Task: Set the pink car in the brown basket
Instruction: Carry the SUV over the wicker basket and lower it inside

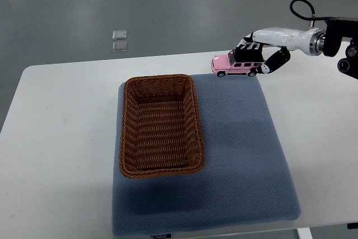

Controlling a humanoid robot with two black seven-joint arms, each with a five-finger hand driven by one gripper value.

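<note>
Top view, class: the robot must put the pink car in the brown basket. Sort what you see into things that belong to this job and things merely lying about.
Belonging to the job:
- pink car, gripped by the right hand
- brown basket, holding nothing visible

Lying about:
- blue mat beneath the basket
- white table
- two small clear squares on the floor beyond the table

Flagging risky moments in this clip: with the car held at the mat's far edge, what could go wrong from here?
1. The right hand grips the pink car from one end only, so it might tilt or slip during the carry.
2. The basket sits off to the left with raised walls; a low carry may clip its rim and push it along the mat.
</note>
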